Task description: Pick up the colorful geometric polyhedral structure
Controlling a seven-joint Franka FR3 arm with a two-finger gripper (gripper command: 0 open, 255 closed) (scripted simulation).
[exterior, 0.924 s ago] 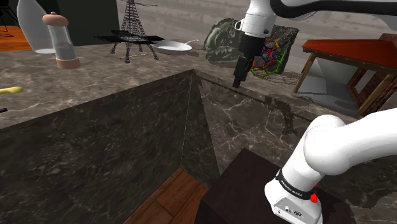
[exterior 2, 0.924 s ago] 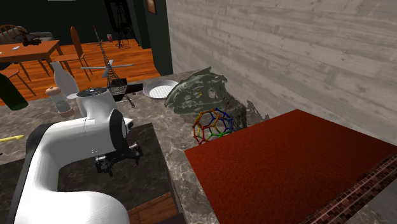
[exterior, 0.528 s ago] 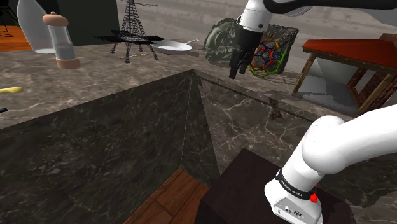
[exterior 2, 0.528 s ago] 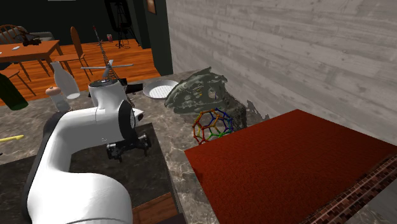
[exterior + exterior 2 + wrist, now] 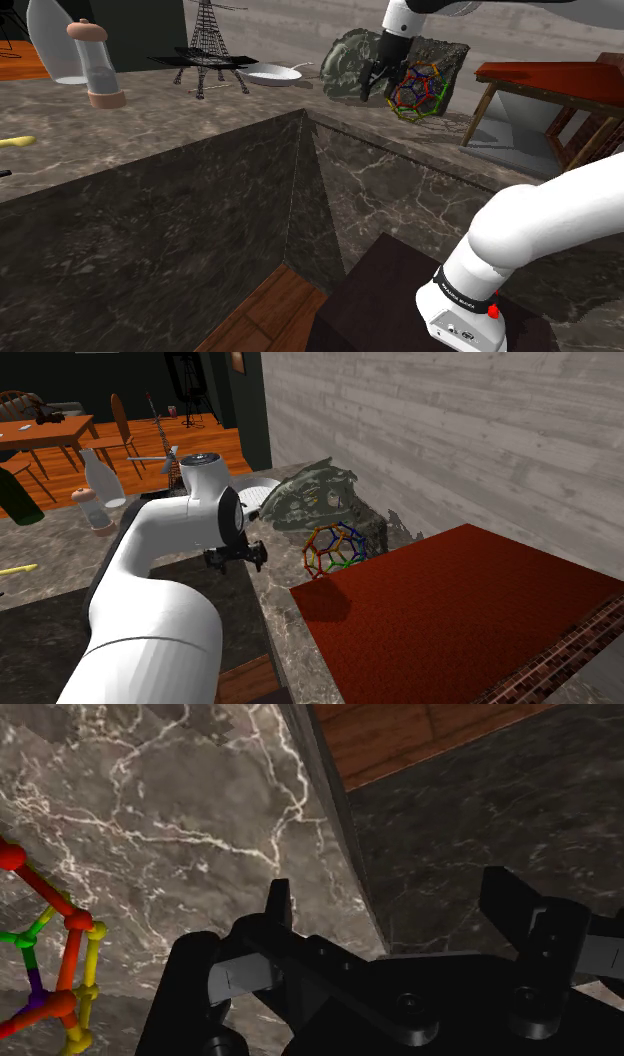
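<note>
Dark veined marble counter (image 5: 120, 130) in the shoulder view, read from left to right: a capped cylinder (image 5: 97, 65), a wire tower model (image 5: 208, 45), a white pan (image 5: 272, 73), a mottled grey-green lump (image 5: 345, 65), the black gripper (image 5: 380, 88), the polyhedral structure (image 5: 420, 92) and a red-topped table (image 5: 548, 78). The polyhedral structure stands on the counter against the lump, near the table's edge. The gripper hangs close on its left in this view, not touching.

In the wrist view the gripper (image 5: 392, 899) stands wide, with nothing between its fingers (image 5: 279, 904). The polyhedral structure (image 5: 50, 974) lies beyond the outer side of one finger.

Handling, as judged: an open cage of thin struts and ball joints, likely light and stiff yet easily bent or snagged. Fingers could slip through the gaps, so closing on a joint or across a strut seems safest. Being nearly ball-shaped, it has no evident long axis and points no particular way.
</note>
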